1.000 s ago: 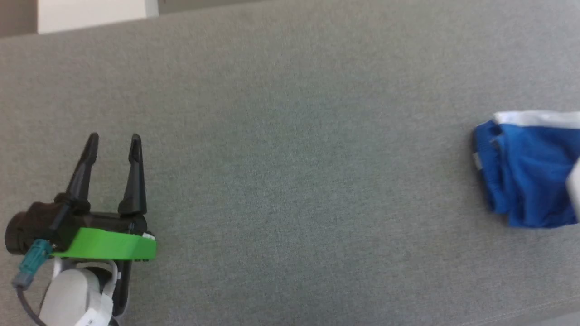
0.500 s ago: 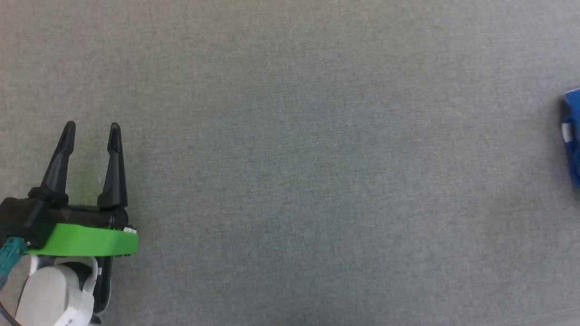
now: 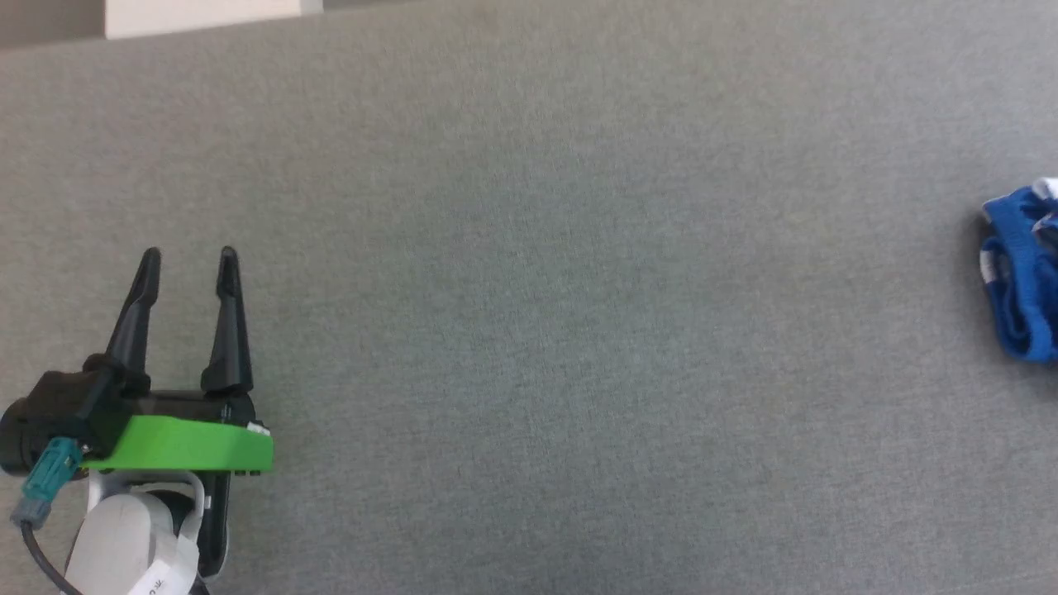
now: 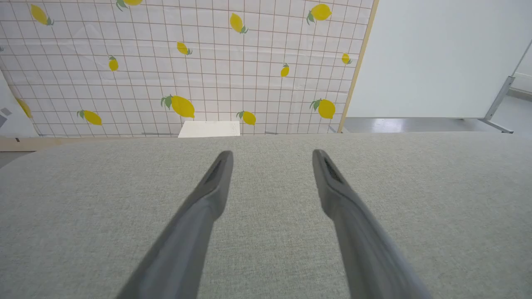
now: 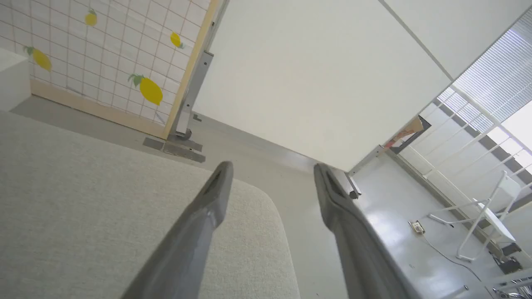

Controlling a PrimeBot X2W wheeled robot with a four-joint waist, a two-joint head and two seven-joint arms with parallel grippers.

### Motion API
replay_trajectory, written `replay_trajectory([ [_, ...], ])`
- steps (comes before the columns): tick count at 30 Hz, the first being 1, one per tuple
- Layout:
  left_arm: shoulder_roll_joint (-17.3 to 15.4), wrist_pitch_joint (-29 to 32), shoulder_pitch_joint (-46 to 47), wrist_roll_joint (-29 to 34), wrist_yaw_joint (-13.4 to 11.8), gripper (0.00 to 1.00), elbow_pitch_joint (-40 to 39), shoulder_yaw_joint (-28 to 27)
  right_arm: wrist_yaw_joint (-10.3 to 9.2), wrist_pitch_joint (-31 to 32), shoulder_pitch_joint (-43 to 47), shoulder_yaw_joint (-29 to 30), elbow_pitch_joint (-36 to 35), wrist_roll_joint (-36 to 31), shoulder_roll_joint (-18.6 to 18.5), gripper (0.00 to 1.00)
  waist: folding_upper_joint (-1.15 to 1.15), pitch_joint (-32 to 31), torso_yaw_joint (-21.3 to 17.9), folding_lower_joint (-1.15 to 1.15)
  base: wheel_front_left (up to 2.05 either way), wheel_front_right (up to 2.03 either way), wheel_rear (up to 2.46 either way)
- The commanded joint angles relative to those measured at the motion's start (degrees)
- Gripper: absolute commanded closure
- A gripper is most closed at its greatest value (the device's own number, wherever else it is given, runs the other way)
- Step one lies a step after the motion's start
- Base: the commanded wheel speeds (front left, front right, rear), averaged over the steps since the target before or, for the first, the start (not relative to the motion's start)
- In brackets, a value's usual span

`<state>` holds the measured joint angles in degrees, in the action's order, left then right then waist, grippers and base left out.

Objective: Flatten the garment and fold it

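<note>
The left gripper (image 3: 188, 252) is seen with its two dark fingers (image 4: 199, 216) spread well apart. Nothing is held between them, and only the bare grey padded surface (image 3: 529, 289) is seen between and beneath them. The right gripper (image 5: 273, 165) is likewise shown in its wrist view with its fingers parted and empty. A rounded corner of the surface is seen beneath them, with the floor (image 5: 386, 232) beyond. No cloth is touched by either gripper.

The garment (image 3: 1021, 273) is found at the far right edge of the head view, well apart from the left gripper. It lies folded in a compact blue bundle, a little white trim is shown, and part of it is cut off by the frame. Past the far edge of the surface, a lemon-printed screen (image 4: 208, 62) and a white box (image 4: 209, 128) are seen.

The task is judged to be at its end. The folds have been made. The garment has been folded and let go.
</note>
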<state>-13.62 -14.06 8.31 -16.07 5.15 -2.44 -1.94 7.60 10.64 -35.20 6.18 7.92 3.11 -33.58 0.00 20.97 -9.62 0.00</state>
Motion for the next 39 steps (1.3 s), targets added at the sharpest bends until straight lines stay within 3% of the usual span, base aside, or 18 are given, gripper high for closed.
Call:
replay_trajectory([
  [1,0.5,-0.5,-0.2,0.3,-0.8,0.00,0.2,-0.6,-0.11,-2.2,-1.6,-1.3,-1.8,0.8,2.5,0.00,0.00,-4.7,0.6,0.00,0.00,0.00,0.00],
  [4,1.2,-0.7,-0.5,0.7,-1.7,0.00,0.6,-1.1,-0.11,-5.4,-1.7,-3.5,-5.7,1.2,8.0,0.00,0.00,-7.5,1.5,0.00,0.00,0.00,0.00],
  [11,2.8,-0.9,-0.8,1.3,-3.2,0.00,1.1,-2.5,-0.11,-9.3,4.6,-3.6,-15.0,-0.6,27.0,0.00,0.00,-13.2,4.4,0.00,0.00,0.00,0.00],
  [14,4.2,-0.9,-1.3,1.2,-3.9,0.00,1.2,-3.1,-0.11,-11.7,8.7,-4.0,-16.3,-0.4,30.0,0.00,0.00,-15.6,5.9,0.00,0.00,0.00,0.00],
  [21,5.7,-0.9,-2.1,2.2,-4.6,0.00,3.1,-2.4,-0.11,-19.2,19.2,-2.6,-13.1,7.7,30.7,0.00,0.00,-18.7,8.1,0.00,0.00,0.00,0.00],
  [25,6.5,-0.9,-2.8,3.9,-5.3,0.00,7.6,-0.1,-0.11,-23.2,26.9,-2.1,-7.2,7.4,30.7,0.00,0.00,-20.1,8.5,0.00,0.00,0.00,0.00],
  [39,7.9,-0.9,-4.0,4.3,-5.1,0.00,13.9,2.5,-0.11,-24.4,34.0,-3.6,0.1,8.4,30.7,0.00,0.00,-20.8,8.4,0.00,0.00,0.00,0.00],
])
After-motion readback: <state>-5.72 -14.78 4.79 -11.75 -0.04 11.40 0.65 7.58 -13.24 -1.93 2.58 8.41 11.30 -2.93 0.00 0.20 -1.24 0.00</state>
